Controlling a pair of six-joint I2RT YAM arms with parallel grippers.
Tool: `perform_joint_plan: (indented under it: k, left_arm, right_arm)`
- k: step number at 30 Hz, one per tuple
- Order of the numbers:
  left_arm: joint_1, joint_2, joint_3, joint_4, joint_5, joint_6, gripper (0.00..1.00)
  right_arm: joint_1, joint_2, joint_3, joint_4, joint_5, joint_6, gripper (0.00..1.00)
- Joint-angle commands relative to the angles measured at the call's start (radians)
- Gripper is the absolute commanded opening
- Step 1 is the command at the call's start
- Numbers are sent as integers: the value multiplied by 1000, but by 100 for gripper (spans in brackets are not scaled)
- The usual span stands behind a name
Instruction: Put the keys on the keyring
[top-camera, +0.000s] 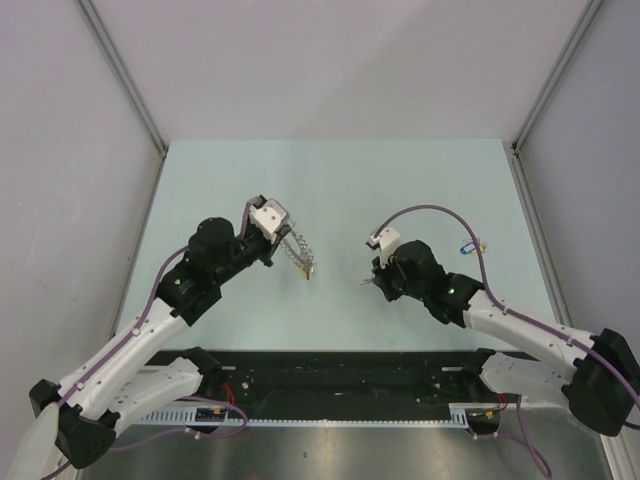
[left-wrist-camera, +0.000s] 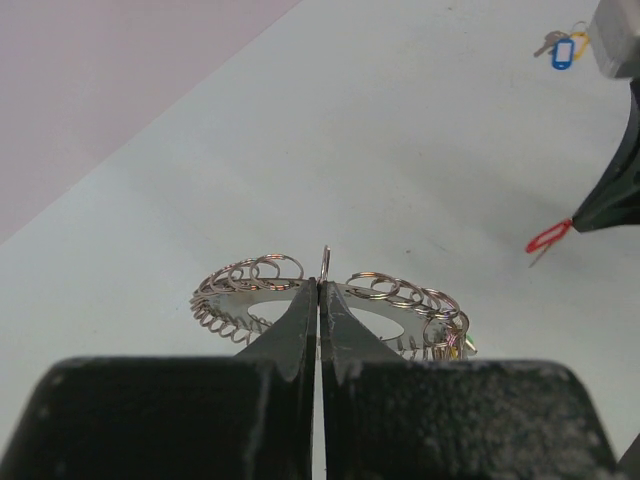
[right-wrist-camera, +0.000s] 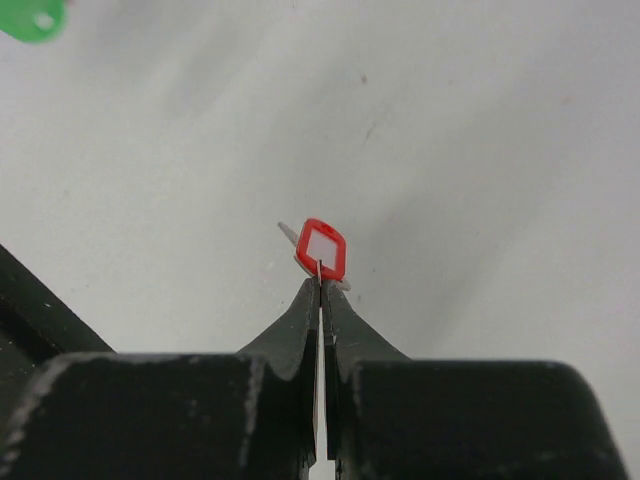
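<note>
Keyring (left-wrist-camera: 250, 280) pinched at its near edge in the left gripper (left-wrist-camera: 320, 292), tips pressed together with no daylight between them, one small ring (left-wrist-camera: 326, 262) standing upright just above the pinch. Coils fanning out to either side of the tips, loop broadside to the left wrist camera. Seen from above, sagging from the fingers toward the pale green table (top-camera: 330, 180), low end perhaps resting there, hard to tell.

Across a bare stretch of table, to the right of the loop and well apart from it: red key (right-wrist-camera: 321, 250), gripped by the lower edge of its plastic head in the right gripper (right-wrist-camera: 321, 287), those tips likewise clamped tight. Head upright and face-on to the right wrist camera, metal blade slanting away toward the left arm's side. Long axis, by the look of it, running roughly along the line between the two grippers, blade end toward the loop. Right arm carrying the key, left arm presenting the loop. Likely next: a leftward carry across the gap, with a fine line-up at the ring, thin wire against a thin key.

Farther off, beyond the right gripper near the table's right edge: blue key (left-wrist-camera: 563, 52) with a yellow key (left-wrist-camera: 581, 38) touching it, both lying loose, held by nothing.
</note>
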Motion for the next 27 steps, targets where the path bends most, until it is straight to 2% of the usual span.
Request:
perform_joint_plan:
  k: [1, 8, 14, 20, 27]
  left_arm:
    - [5, -42, 4, 91, 153, 65, 0]
    - [5, -29, 48, 51, 430, 180, 0]
    - [3, 62, 129, -44, 610, 258, 1]
    - [3, 121, 139, -22, 696, 284, 1]
    - [3, 110, 74, 81, 671, 183, 0]
  right_arm:
    - [-3, -100, 95, 5, -34, -187, 0]
    - [-14, -145, 204, -49, -235, -287, 0]
    - [-22, -158, 251, -64, -324, -377, 0]
    - [-34, -171, 296, -62, -370, -459, 0]
    - [-35, -188, 296, -6, -419, -523, 0]
